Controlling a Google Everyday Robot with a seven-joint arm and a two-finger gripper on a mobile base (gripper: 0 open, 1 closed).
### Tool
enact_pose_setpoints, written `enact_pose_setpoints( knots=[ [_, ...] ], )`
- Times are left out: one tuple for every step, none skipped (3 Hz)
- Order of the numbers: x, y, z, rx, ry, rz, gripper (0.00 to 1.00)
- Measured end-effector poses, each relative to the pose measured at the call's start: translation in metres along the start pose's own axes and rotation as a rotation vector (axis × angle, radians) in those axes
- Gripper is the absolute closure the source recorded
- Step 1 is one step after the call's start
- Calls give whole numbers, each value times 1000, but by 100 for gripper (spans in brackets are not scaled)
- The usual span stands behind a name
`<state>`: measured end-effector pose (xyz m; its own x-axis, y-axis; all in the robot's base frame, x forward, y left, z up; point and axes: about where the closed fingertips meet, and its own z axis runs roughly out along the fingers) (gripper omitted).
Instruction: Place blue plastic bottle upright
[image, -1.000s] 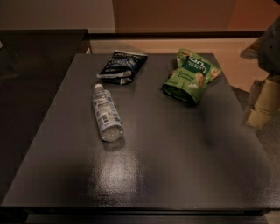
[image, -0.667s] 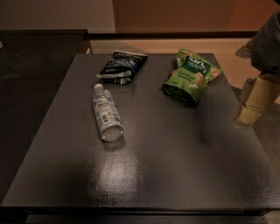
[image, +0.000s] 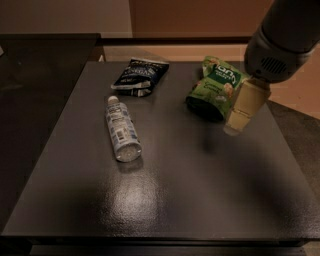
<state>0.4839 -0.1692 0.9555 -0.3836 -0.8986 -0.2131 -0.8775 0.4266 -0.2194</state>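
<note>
Lying on its side left of the desk's (image: 200, 200) middle, cap pointing away, the blue plastic bottle (image: 122, 129) is round and could roll if nudged off-centre. The claw (image: 242, 107) hangs well apart at the right, by the green bag (image: 215, 87), which it might snag. Whether the claw is wide or narrow I cannot tell, and the arm above it is cut off.
</note>
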Motion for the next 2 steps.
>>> enact_pose_setpoints(
  knots=[
    [-24, -5, 23, -28, 43, 114, 0],
    [-56, -7, 46, -52, 66, 238, 0]
  ],
)
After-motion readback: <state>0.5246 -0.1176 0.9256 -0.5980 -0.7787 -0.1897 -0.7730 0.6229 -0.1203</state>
